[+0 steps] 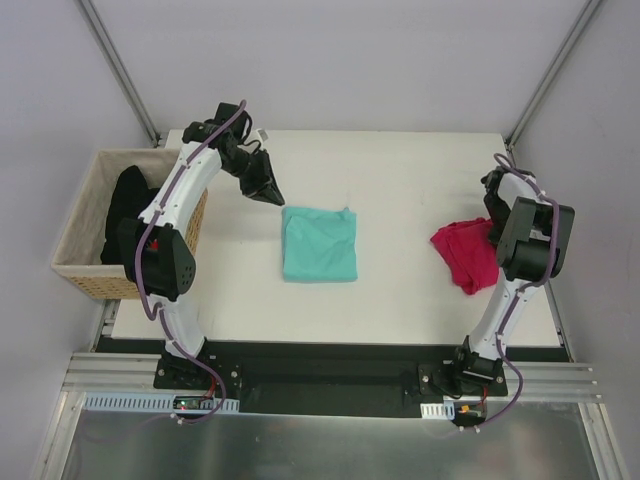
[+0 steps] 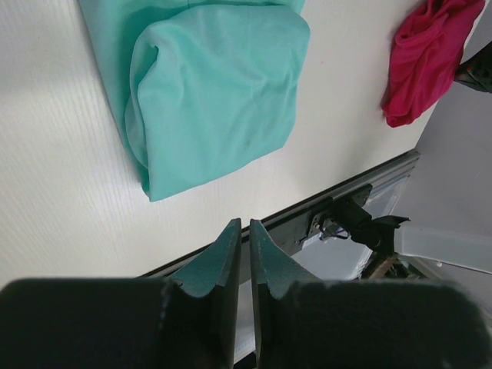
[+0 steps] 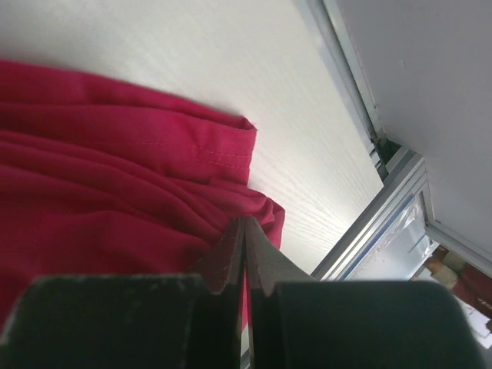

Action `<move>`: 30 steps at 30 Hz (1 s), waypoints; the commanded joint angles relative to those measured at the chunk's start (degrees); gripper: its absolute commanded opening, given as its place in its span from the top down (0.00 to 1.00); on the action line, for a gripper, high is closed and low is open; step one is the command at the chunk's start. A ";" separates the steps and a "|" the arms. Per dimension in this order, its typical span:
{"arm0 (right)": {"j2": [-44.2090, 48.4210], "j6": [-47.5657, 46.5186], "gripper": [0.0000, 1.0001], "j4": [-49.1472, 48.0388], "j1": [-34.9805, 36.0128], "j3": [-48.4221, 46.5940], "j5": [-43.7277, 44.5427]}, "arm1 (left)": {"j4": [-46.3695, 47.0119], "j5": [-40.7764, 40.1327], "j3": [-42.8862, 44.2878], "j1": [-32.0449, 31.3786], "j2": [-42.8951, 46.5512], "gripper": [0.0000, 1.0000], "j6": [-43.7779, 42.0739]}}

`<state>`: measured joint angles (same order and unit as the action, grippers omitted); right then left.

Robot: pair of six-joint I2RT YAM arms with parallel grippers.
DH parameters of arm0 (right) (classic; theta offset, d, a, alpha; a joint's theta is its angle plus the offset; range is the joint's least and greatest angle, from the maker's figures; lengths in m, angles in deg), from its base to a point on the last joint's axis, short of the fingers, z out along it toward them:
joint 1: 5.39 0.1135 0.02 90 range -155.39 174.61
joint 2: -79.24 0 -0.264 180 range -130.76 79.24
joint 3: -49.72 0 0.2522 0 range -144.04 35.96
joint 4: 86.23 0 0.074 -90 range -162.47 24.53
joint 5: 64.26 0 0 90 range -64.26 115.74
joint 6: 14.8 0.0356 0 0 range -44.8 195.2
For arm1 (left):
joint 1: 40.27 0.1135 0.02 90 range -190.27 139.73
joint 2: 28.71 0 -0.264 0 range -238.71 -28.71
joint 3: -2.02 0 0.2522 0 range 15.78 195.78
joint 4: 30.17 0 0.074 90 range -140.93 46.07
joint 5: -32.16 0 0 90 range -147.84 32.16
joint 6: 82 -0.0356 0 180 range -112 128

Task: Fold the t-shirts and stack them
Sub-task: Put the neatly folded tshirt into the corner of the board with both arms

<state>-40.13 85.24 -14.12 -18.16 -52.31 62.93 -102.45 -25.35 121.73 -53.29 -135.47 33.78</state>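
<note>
At the desk's (image 1: 400, 170) right edge, the right pincer (image 3: 244, 224) grips a magenta t-shirt (image 3: 115, 177) fold; lift slowly, then drag left to spread it flat. The left pincer (image 2: 244, 227) stands narrow, empty.

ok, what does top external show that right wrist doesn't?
Top external only: the folded teal t-shirt mid-table, the wicker basket at the table's left edge, and the left gripper just beyond the teal shirt's far-left corner. Right wrist only: the right gripper shut on a bunched fold of the magenta t-shirt, with hem stitching visible. Both: that crumpled magenta t-shirt and the white table.
</note>
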 commanded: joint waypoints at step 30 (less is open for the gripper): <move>-1.30 5.34 0.99 7.04 22.34 -4.97 -3.79 | 1.13 -5.68 -12.87 2.12 13.68 0.92 -1.70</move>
<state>-40.50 88.78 -10.36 1.47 -52.94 60.38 -101.36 -29.90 109.84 -52.15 -125.74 32.82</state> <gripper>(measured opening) 0.015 0.080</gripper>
